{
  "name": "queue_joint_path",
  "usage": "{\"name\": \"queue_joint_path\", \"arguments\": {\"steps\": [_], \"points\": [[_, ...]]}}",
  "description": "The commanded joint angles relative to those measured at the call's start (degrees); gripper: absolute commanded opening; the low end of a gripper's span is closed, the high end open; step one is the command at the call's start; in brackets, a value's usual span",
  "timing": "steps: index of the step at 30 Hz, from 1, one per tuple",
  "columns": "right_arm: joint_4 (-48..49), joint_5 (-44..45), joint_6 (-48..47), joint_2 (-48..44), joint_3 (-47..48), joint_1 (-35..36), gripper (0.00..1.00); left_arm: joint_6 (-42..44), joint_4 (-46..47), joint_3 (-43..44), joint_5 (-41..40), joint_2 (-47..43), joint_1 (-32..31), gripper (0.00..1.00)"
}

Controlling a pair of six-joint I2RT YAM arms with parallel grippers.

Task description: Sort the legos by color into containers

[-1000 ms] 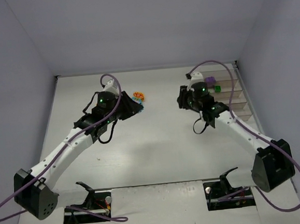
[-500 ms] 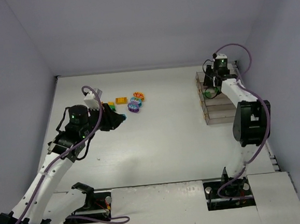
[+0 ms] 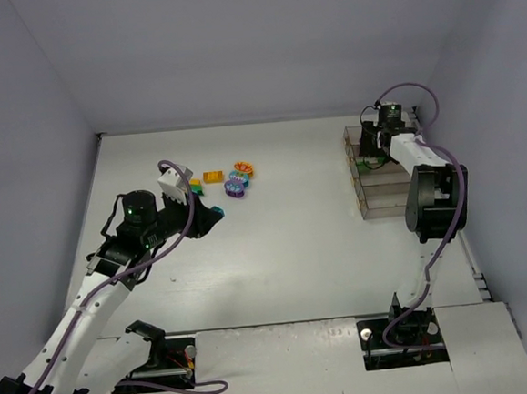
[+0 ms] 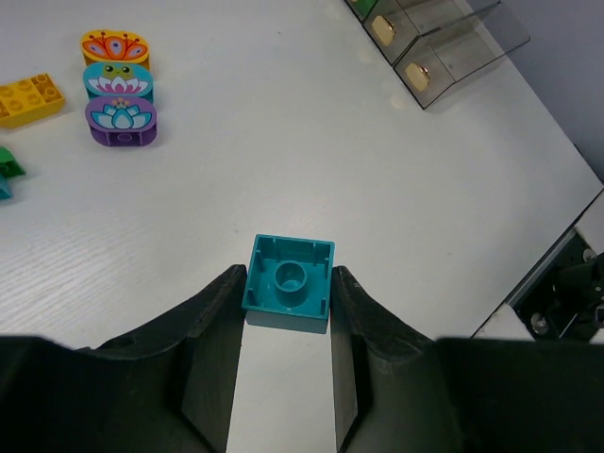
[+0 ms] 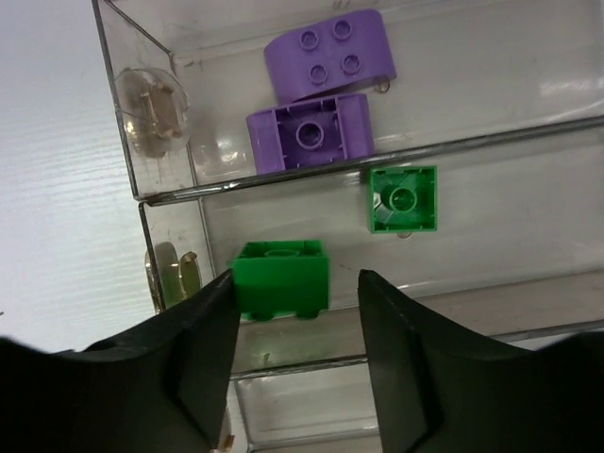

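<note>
My left gripper [image 3: 215,211] is shut on a square teal lego [image 4: 289,283] and holds it above the bare table, near the loose pile. The pile holds an orange rectangular brick [image 4: 28,99], rounded orange [image 4: 114,47], teal [image 4: 115,78] and purple [image 4: 121,118] bricks, and a green one [image 4: 9,160]. My right gripper [image 5: 297,283] is open over the containers [image 3: 386,187]. A green brick [image 5: 281,276] lies between its fingers in the second bin, by the left finger. Another green brick [image 5: 404,198] shares that bin. Two purple bricks [image 5: 328,52] lie in the far bin.
The bin row [image 4: 444,57] stands at the table's right edge, next to the side wall. The pile [image 3: 230,179] lies at the back middle-left. Two cable slots sit in the near edge by the arm bases.
The left arm has drawn back from the pile and now holds the teal brick slightly further left. The right arm has swung from the table's middle to the bins and stays there.
</note>
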Motion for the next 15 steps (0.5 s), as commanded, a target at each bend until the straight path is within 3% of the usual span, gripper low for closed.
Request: {"name": "queue_joint_path", "arguments": {"steps": [1, 3, 5, 12, 15], "points": [[-0.8, -0.8, 0.4, -1.9, 2.9, -0.2, 0.51, 6.3, 6.3, 0.8, 2.4, 0.2, 0.1, 0.07], [-1.4, -1.7, 1.2, -4.6, 2.6, -0.1, 0.53, 8.8, 7.7, 0.5, 2.9, 0.6, 0.1, 0.09], [-2.0, -1.7, 1.6, -6.4, 2.3, 0.2, 0.65, 10.1, 8.2, 0.5, 3.8, 1.0, 0.1, 0.10], [-4.6, -13.7, 6.3, -16.7, 0.9, 0.5, 0.64, 15.7, 12.5, -0.3, 7.6, 3.2, 0.0, 0.11], [-3.4, -27.3, 10.1, -21.0, -2.1, 1.8, 0.60, 17.6, 14.9, -1.1, 9.0, 3.6, -0.2, 0.11]]}}
